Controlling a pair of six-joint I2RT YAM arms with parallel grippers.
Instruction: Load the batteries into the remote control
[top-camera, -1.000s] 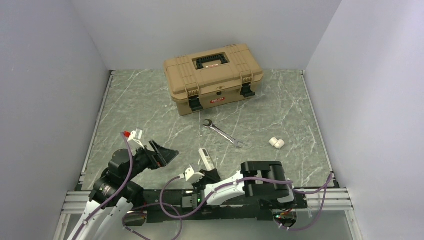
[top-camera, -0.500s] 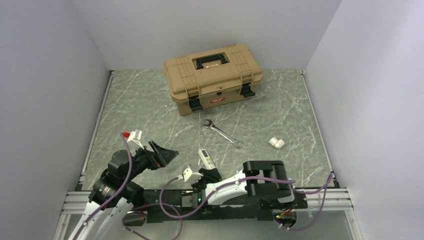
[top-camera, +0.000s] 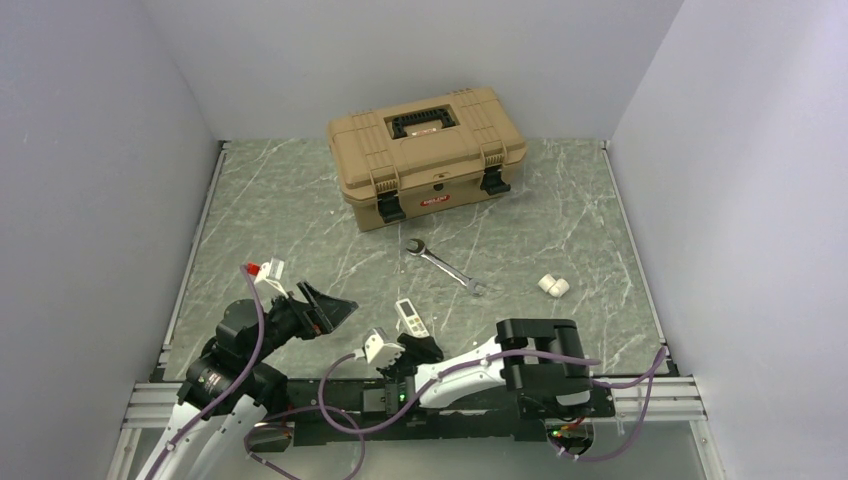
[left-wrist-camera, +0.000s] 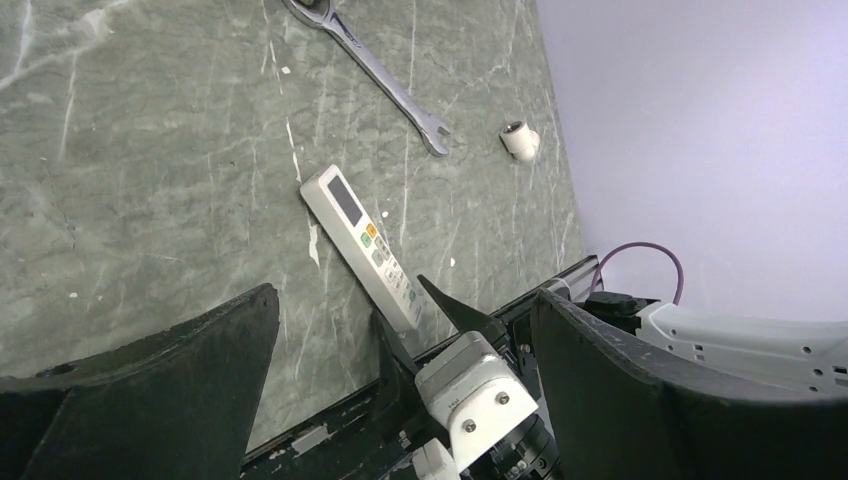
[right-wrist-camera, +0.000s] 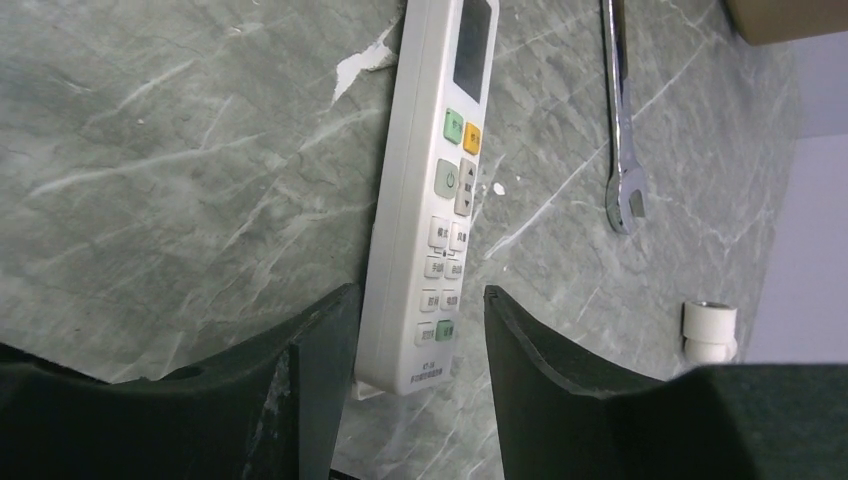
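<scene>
The remote control (right-wrist-camera: 437, 190) lies buttons-up on the table (right-wrist-camera: 150, 150), its long axis running up the frame from the right gripper (right-wrist-camera: 418, 300), whose part-open jaws straddle its near end at lower centre.

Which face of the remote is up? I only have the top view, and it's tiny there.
Observer: The button face. In the right wrist view the remote lies flat on the table, buttons up, screen at the far end.
Operator: Do the right jaws hold it?
Observer: No. They stand open astride its near end, with a gap showing on the wrench side.
Operator: Is the white thing past the wrench a pair of batteries?
Observer: It seems not. In the left wrist view the white piece has an open hollow end, like a pipe fitting.
</scene>
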